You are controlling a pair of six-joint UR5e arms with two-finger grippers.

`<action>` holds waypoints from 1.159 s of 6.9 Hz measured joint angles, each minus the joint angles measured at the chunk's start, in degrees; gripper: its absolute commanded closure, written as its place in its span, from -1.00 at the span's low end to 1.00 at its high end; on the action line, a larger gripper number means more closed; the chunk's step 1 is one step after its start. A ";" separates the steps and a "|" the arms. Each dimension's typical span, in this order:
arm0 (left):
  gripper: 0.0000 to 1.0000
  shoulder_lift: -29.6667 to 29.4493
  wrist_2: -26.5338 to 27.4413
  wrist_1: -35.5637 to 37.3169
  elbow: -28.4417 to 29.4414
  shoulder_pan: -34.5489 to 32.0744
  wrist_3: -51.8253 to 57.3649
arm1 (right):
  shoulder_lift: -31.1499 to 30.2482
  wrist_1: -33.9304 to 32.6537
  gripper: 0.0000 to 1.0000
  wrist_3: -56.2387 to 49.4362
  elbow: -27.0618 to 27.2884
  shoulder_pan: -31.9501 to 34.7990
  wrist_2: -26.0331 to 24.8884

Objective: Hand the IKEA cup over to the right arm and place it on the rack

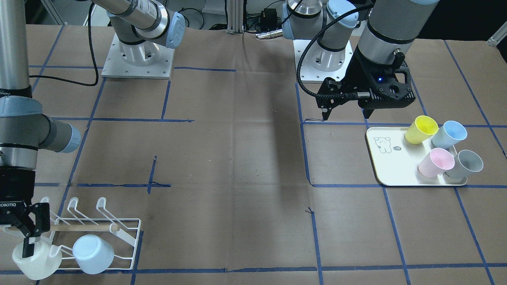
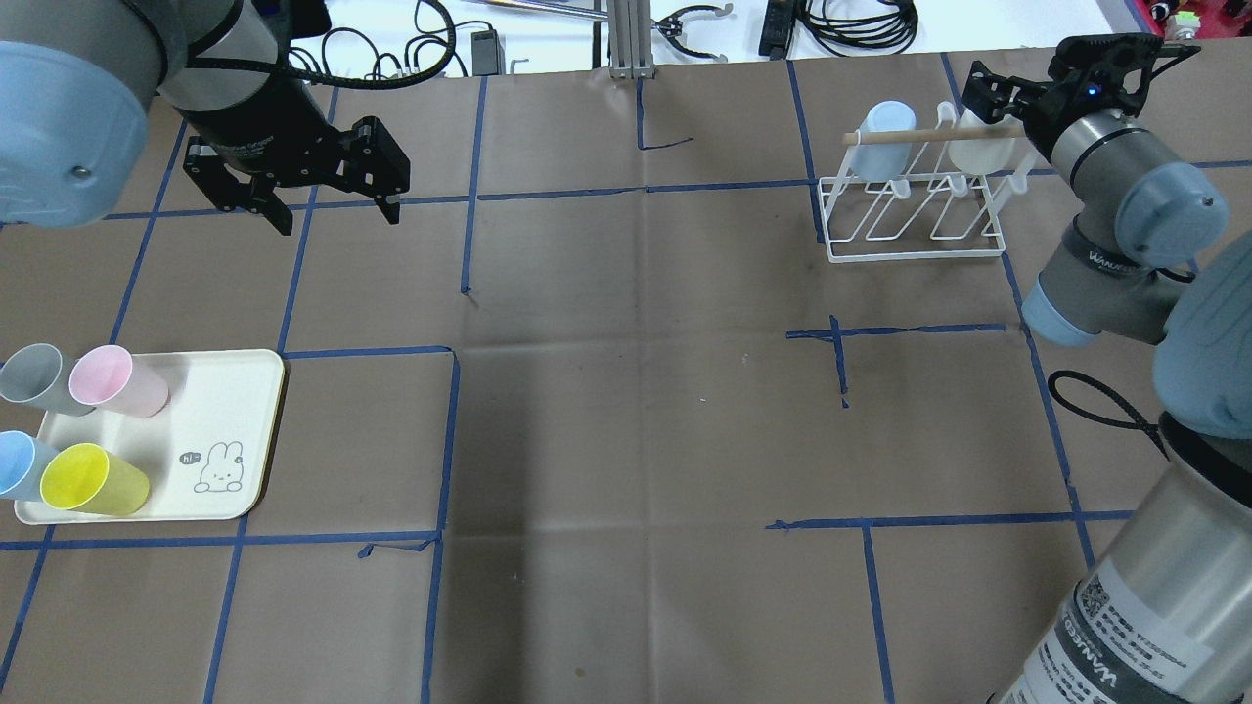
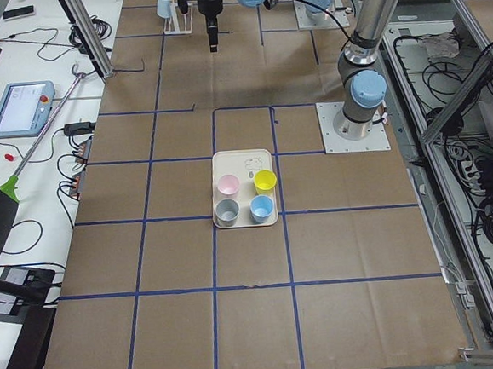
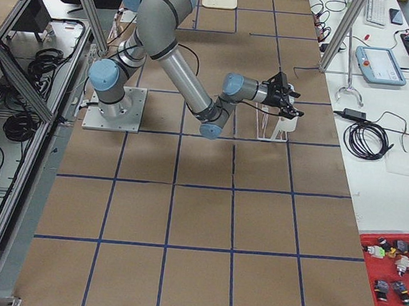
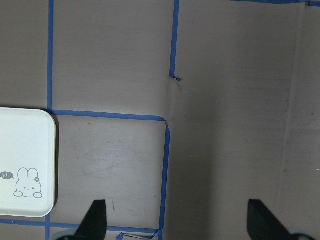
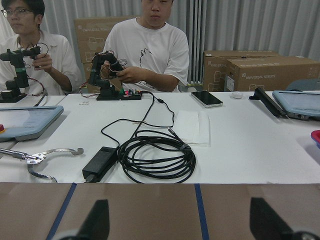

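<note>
The right gripper [image 1: 31, 237] has its jaws spread wide with nothing between them. The white IKEA cup [image 1: 37, 263] sits on the rack [image 1: 127, 237] just below its fingertips, with a pale blue cup [image 1: 93, 254] on the next prong over. The left gripper [image 2: 337, 217] hangs over the brown table paper [image 2: 626, 391], its jaws also apart and empty, and the cream tray [image 2: 225, 411] lies outside them to one side.

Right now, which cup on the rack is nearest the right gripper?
The white cup, beside the right gripper; the pale blue cup sits farther along the rack.

Wht cup [image 1: 37, 262] sits tilted on wire rack [image 1: 79, 228].
</note>
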 measured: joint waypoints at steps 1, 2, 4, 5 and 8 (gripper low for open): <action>-0.99 -0.03 -0.02 0.00 0.05 0.00 0.00 | -0.55 0.37 -0.99 0.01 -0.29 0.00 -0.17; -0.99 -0.04 -0.02 0.00 0.08 0.00 0.00 | -2.02 1.24 -0.99 0.00 -0.44 0.02 -0.45; -0.99 -0.06 -0.03 0.00 0.14 0.00 0.00 | -9.90 13.50 -0.99 -0.34 -0.51 0.87 -0.98; -0.99 -0.06 -0.05 0.00 0.15 0.00 0.00 | -14.97 23.72 -0.99 -0.65 -0.72 1.68 -1.66; -0.99 -0.06 -0.11 0.00 0.13 -0.03 0.00 | -24.68 50.08 -0.99 -0.52 -1.92 6.75 -9.36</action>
